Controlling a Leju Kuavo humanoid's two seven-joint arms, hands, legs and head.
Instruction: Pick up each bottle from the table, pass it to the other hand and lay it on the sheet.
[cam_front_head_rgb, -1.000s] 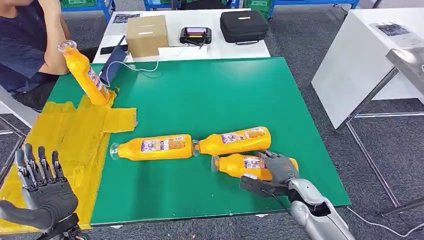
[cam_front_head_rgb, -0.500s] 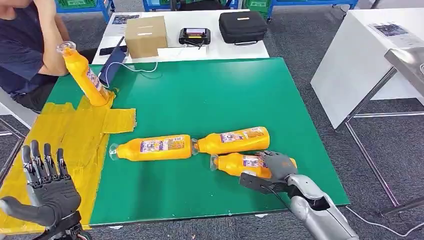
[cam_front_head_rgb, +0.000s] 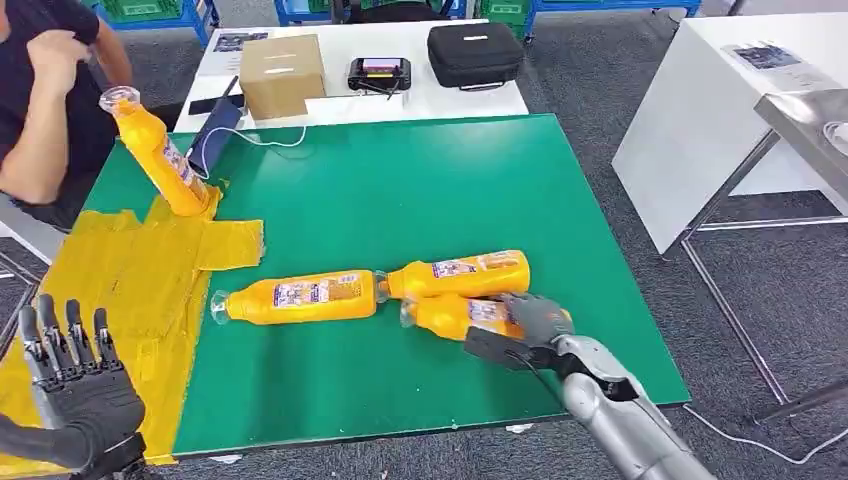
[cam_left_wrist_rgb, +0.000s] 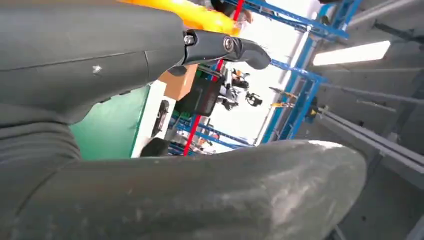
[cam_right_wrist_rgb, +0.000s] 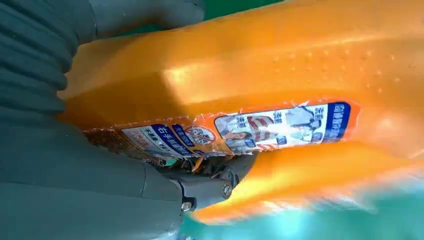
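Three orange bottles are on or just above the green mat (cam_front_head_rgb: 400, 190). My right hand (cam_front_head_rgb: 525, 330) grips the nearest bottle (cam_front_head_rgb: 450, 315) at its base end, and the bottle is just being lifted off the mat. The right wrist view shows this bottle (cam_right_wrist_rgb: 280, 65) close up, with my fingers (cam_right_wrist_rgb: 200, 187) curled under its label. A second bottle (cam_front_head_rgb: 455, 275) lies just behind it and a third bottle (cam_front_head_rgb: 300, 297) lies to its left. A fourth bottle (cam_front_head_rgb: 155, 155) stands tilted at the far end of the yellow sheet (cam_front_head_rgb: 130, 270). My left hand (cam_front_head_rgb: 75, 385) is raised over the sheet's near end, fingers spread and holding nothing.
A person (cam_front_head_rgb: 40, 110) sits at the far left corner, close to the tilted bottle. Behind the mat are a cardboard box (cam_front_head_rgb: 281, 75), a small screen device (cam_front_head_rgb: 378, 72) and a black case (cam_front_head_rgb: 474, 52). A white table (cam_front_head_rgb: 720, 110) stands to the right.
The whole picture has shifted a little left, so the camera moved. My left hand stays at about the same height. The person's arm has lowered. My right hand stays on the nearest bottle.
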